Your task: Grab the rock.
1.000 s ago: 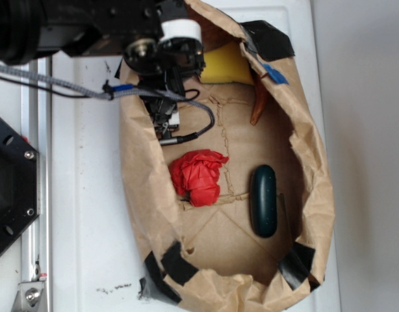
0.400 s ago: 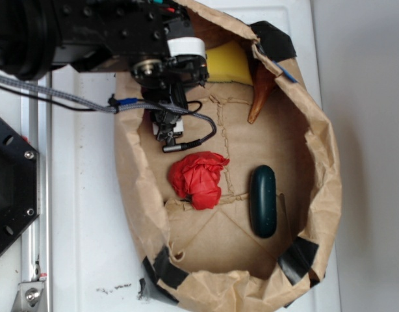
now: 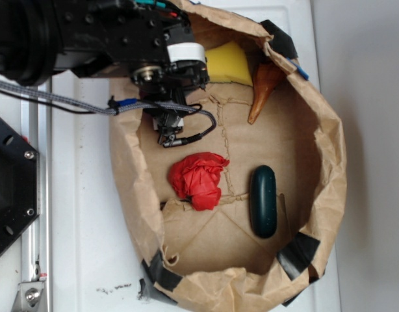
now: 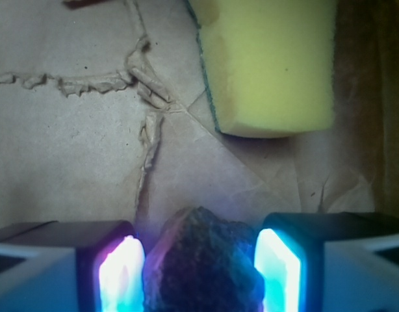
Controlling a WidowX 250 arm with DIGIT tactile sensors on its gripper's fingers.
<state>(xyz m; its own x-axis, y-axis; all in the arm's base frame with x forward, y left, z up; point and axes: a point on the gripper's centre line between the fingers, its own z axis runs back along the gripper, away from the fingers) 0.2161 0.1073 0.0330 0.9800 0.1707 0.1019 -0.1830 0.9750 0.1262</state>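
Note:
In the wrist view the rock [image 4: 203, 266], a dark lumpy stone, fills the gap between my gripper's [image 4: 199, 250] two lit pads and touches both. The gripper is shut on it just above the brown paper floor. In the exterior view the gripper [image 3: 170, 133] points down inside the upper left of the paper bag [image 3: 329, 162], and the arm hides the rock there. The yellow sponge [image 4: 271, 65] lies just ahead of the fingers, at the bag's top [image 3: 229, 64].
A crumpled red wad [image 3: 198, 179] lies mid-bag, just below the gripper. A smooth dark green oblong [image 3: 264, 200] sits to its right. An orange-brown seashell [image 3: 263, 88] leans at the upper right wall. A black plate [image 3: 8, 188] is mounted outside on the left.
The arm has come a little further down and right into the bag. The bag's walls have spread and shifted, and the shell now shows more.

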